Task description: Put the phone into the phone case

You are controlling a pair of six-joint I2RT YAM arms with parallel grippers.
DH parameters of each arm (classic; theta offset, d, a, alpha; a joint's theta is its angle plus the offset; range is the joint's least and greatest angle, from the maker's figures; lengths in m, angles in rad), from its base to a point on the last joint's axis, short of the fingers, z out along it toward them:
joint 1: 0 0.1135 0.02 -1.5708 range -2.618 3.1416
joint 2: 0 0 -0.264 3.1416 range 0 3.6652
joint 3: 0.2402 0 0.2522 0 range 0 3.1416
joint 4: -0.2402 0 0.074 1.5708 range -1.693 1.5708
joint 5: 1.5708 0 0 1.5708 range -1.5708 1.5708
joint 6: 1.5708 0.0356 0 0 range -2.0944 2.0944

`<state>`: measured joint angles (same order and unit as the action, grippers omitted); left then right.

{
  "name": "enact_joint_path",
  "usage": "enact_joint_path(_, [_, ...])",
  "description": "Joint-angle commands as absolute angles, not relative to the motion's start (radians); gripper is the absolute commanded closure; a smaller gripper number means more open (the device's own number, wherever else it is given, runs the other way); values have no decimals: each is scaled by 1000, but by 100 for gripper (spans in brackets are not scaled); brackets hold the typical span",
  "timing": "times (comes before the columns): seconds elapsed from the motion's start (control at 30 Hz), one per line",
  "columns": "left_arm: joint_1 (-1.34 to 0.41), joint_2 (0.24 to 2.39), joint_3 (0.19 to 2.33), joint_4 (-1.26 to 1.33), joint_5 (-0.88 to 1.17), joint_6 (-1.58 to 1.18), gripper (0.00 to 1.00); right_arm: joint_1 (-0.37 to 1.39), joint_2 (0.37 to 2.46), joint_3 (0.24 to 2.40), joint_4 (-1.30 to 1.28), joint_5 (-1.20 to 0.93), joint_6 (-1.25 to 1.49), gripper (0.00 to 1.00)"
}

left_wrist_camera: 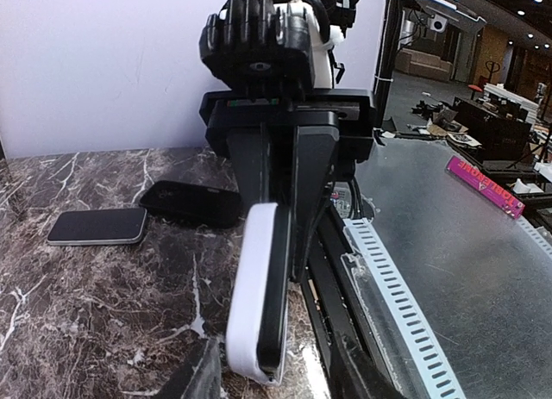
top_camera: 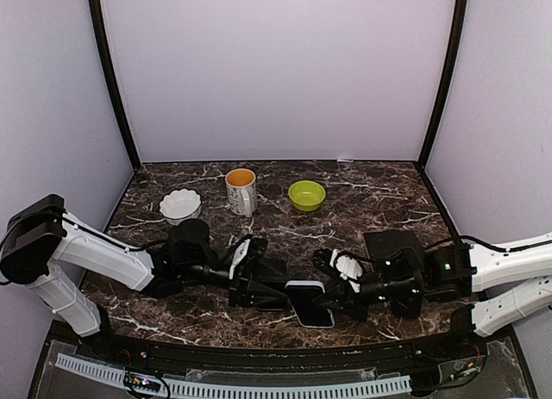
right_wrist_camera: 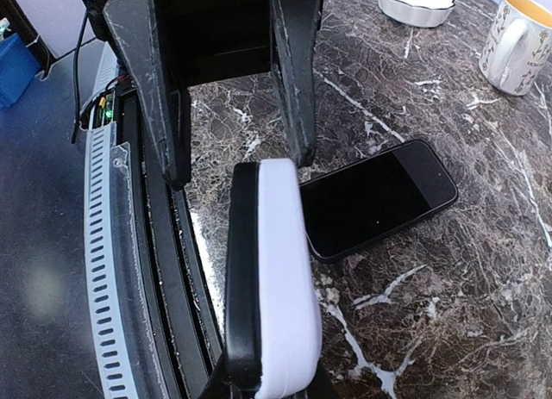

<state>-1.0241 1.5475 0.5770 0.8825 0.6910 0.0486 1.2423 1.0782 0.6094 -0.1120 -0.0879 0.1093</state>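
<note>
White-backed, black-faced phone case (right_wrist_camera: 280, 278), pinched by the right hand (left_wrist_camera: 285, 188); left hand (right_wrist_camera: 239, 149) spread around its far end. Handover, I reckon: left must close squarely next.

A white bowl (top_camera: 180, 205), a mug (top_camera: 241, 191) and a green bowl (top_camera: 306, 195) stand apart along the marble table (top_camera: 379, 201).

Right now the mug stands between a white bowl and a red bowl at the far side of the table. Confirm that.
Not confirmed: the second bowl is green, not red. The top external view shows the mug standing between the white bowl and the green bowl at the far side of the table.
</note>
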Motion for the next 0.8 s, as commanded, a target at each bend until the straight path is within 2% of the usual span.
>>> enact_joint_path(0.0, [-1029,1569,622,897,711,48,55,1238,1034,592,43,-95,82,100])
enact_joint_path(0.07, [-1030,1586,644,869,709,42,58,1238,1039,596,47,-102,80,100])
enact_joint_path(0.2, [-1036,1602,651,898,706,19,78,1238,1040,606,57,-121,80,100])
enact_joint_path(0.3, [-1045,1609,659,895,723,14,85,1237,1031,607,67,-130,79,100])
enact_joint_path(0.33, [-1046,1609,661,893,729,14,94,1238,1029,609,67,-132,78,100])
enact_joint_path(0.4, [-1049,1603,656,893,724,15,100,1238,1025,617,65,-137,76,100])
enact_joint_path(0.7, [-1052,1516,640,879,659,14,100,1238,1020,630,78,-139,80,100])
enact_joint_path(0.73, [-1052,1502,641,875,667,10,95,1238,1012,633,81,-146,80,100])
enact_joint_path(0.77, [-1052,1494,640,875,670,6,74,1237,998,635,89,-156,81,100])
